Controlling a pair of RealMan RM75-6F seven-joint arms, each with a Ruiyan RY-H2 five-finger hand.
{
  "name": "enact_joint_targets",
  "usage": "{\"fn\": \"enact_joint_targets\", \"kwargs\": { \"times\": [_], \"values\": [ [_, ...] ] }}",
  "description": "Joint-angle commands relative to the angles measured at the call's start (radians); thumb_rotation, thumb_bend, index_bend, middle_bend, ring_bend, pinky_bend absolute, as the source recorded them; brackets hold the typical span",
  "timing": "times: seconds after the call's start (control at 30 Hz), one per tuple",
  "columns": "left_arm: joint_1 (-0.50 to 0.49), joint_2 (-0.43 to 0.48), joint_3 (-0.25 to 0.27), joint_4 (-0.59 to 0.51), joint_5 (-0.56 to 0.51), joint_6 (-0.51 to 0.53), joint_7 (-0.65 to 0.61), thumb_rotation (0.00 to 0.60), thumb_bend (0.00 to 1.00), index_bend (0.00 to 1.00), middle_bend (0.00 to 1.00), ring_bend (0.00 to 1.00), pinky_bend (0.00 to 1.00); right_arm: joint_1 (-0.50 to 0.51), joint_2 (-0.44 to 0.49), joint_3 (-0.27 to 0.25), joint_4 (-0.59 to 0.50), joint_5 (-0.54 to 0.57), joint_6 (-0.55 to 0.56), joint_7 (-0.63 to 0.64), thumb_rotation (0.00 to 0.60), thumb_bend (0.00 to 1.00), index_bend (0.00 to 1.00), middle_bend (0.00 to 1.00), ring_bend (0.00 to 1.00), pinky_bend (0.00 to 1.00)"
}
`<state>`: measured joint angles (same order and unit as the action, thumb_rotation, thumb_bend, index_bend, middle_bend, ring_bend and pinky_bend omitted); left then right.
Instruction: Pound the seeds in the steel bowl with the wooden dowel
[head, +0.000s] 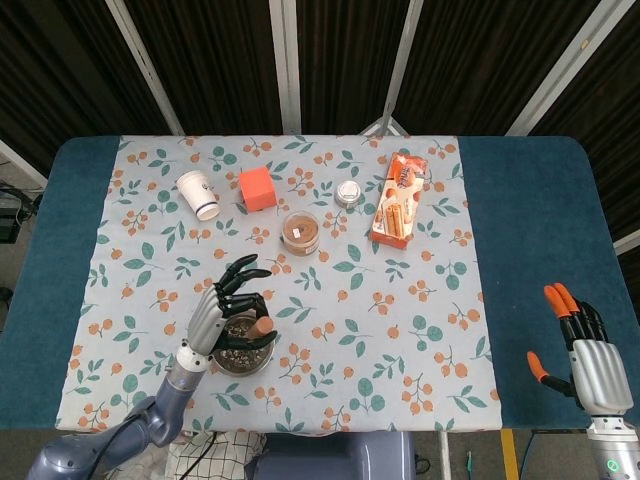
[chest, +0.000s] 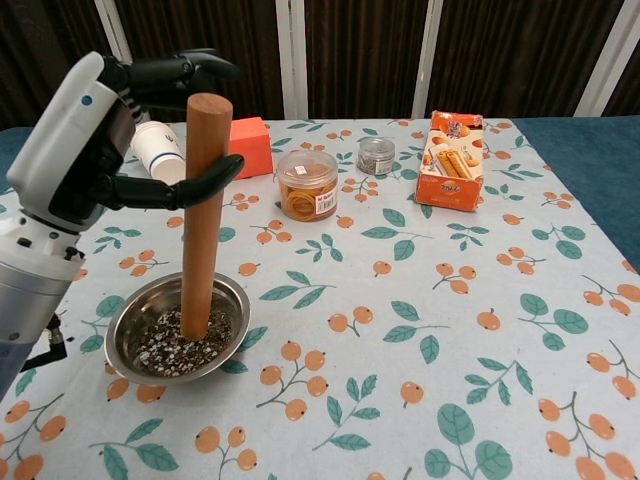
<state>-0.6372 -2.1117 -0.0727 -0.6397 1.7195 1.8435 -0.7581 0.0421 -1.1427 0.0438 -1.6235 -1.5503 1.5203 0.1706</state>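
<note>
The left hand (chest: 85, 135) grasps the wooden dowel (chest: 200, 215) near its top, the dowel upright below the fingers with its lower end in the seeds (chest: 165, 345) of the steel bowl (chest: 128, 322). The right hand (head: 590, 360) hangs released, well apart, holding nothing. The dowel appears rigid, smooth and light, so a high hold risks slipping or wobble; a lower grasp looks steadier, and the thin bowl may skid.

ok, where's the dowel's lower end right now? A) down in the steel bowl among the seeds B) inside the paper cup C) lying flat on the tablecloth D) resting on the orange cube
A: in the chest view the wooden dowel stands nearly upright, held by the left hand, with its lower end down in the seeds inside the steel bowl.
</note>
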Motion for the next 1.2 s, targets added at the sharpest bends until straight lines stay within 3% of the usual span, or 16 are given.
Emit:
{"fn": "enact_joint_targets", "kwargs": {
  "times": [0.03, 0.5, 0.8, 1.0, 1.2],
  "values": [
    [0.006, -0.006, 0.006, 0.016, -0.006, -0.014, 0.001, 0.600, 0.59, 0.65, 0.72, 0.24, 0.12, 0.000, 0.000, 0.000, 0.000, 0.000, 0.000, 0.000, 0.600, 0.37, 0.00, 0.00, 0.00, 0.00],
    [0.028, -0.031, 0.012, 0.083, -0.026, -0.024, -0.047, 0.600, 0.59, 0.65, 0.72, 0.24, 0.12, 0.001, -0.002, -0.001, -0.001, 0.000, -0.003, -0.006, 0.600, 0.37, 0.00, 0.00, 0.00, 0.00],
    [-0.031, 0.049, -0.039, -0.113, 0.001, 0.042, 0.035, 0.600, 0.59, 0.64, 0.71, 0.24, 0.12, -0.001, -0.001, -0.001, -0.001, -0.003, 0.003, -0.004, 0.600, 0.37, 0.00, 0.00, 0.00, 0.00],
    [-0.036, 0.115, -0.039, -0.244, 0.022, 0.036, 0.127, 0.600, 0.59, 0.64, 0.71, 0.24, 0.12, -0.002, -0.001, -0.004, 0.002, -0.009, 0.006, -0.006, 0.600, 0.37, 0.00, 0.00, 0.00, 0.00],
    [-0.022, 0.111, -0.019, -0.254, 0.019, -0.001, 0.168, 0.600, 0.58, 0.64, 0.71, 0.24, 0.12, -0.003, -0.002, -0.005, 0.001, -0.012, 0.008, -0.011, 0.600, 0.37, 0.00, 0.00, 0.00, 0.00]
  ]
}}
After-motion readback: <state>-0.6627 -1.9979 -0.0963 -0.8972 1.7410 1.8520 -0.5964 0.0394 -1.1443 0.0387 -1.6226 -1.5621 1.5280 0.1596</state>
